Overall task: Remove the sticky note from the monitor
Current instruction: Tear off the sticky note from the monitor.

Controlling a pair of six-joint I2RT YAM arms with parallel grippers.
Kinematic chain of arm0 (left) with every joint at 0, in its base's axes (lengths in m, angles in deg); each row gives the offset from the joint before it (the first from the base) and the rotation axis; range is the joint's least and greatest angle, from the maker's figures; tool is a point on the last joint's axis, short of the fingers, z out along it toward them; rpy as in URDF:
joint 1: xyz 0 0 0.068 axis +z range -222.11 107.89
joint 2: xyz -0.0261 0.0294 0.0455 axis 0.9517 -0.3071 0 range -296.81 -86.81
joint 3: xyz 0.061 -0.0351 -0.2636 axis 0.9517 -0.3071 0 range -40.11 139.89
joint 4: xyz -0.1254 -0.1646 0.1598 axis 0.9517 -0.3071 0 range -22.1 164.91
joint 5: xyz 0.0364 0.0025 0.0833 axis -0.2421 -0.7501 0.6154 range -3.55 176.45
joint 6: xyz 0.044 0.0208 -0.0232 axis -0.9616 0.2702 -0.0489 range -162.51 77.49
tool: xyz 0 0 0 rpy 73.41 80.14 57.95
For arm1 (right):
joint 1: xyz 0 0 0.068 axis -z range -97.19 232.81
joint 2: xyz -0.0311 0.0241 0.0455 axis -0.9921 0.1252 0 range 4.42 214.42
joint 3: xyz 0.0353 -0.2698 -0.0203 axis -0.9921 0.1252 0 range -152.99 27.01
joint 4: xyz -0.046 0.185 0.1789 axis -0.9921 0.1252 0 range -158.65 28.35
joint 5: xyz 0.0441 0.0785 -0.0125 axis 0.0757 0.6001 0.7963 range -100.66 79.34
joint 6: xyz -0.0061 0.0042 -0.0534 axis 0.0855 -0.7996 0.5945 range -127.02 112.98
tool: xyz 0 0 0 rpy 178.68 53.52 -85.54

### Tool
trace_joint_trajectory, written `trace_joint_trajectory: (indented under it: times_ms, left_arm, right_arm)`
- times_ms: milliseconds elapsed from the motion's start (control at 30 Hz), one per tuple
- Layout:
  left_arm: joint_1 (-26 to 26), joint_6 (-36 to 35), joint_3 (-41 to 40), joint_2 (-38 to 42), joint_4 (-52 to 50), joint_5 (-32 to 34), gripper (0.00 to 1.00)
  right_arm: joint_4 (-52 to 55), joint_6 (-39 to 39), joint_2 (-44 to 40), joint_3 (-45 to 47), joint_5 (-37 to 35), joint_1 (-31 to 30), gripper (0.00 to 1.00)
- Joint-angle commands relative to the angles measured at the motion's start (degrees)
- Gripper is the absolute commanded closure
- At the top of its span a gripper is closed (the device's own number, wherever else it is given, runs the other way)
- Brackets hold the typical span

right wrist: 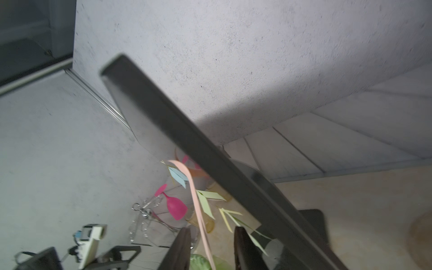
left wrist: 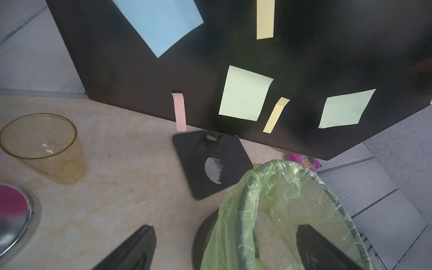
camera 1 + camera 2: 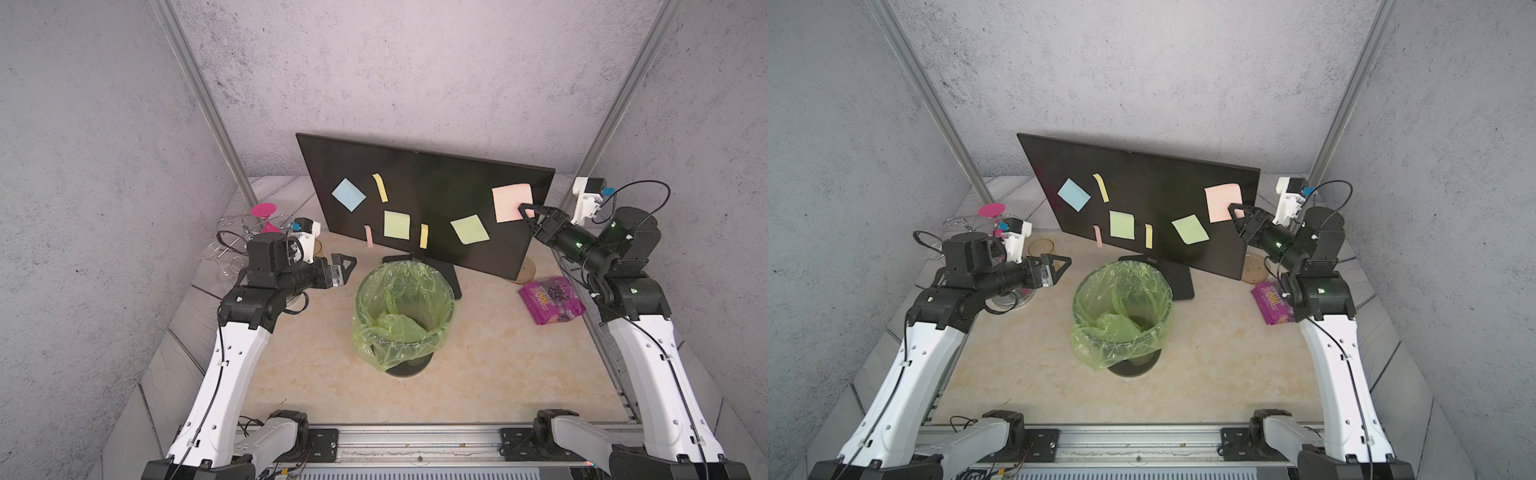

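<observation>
The black monitor (image 3: 436, 178) (image 3: 1142, 174) stands at the back on its stand, with several sticky notes on the screen. A large pink sticky note (image 3: 509, 199) (image 3: 1220, 198) sits near the screen's right edge. My right gripper (image 3: 524, 211) (image 3: 1234, 210) is at that note's lower right corner. In the right wrist view the pink note (image 1: 194, 198) runs edge-on between the two fingers of the right gripper (image 1: 212, 230), with a gap still showing on both sides. My left gripper (image 3: 347, 268) (image 2: 225, 228) hovers wide open and empty, left of the bin.
A mesh bin with a green bag (image 3: 403, 307) stands in front of the monitor's base (image 2: 210, 161). A purple snack packet (image 3: 552, 300) lies at the right. A wire rack with a pink glass (image 3: 266, 216) and an amber cup (image 2: 44, 147) are at the left.
</observation>
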Motion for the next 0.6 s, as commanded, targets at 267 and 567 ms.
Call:
trace_joint_trajectory:
  times_ms: [267, 567]
  left_arm:
    - [-0.4, -1.6, 1.7, -0.2, -0.6, -0.9, 0.0]
    - [-0.4, -2.9, 3.3, -1.4, -1.7, -1.4, 0.0]
  right_arm:
    - [-0.9, 5.0, -3.8, -0.9, 2.3, -2.3, 1.0]
    - [10.0, 19.3, -6.9, 1.4, 5.8, -14.3, 1.0]
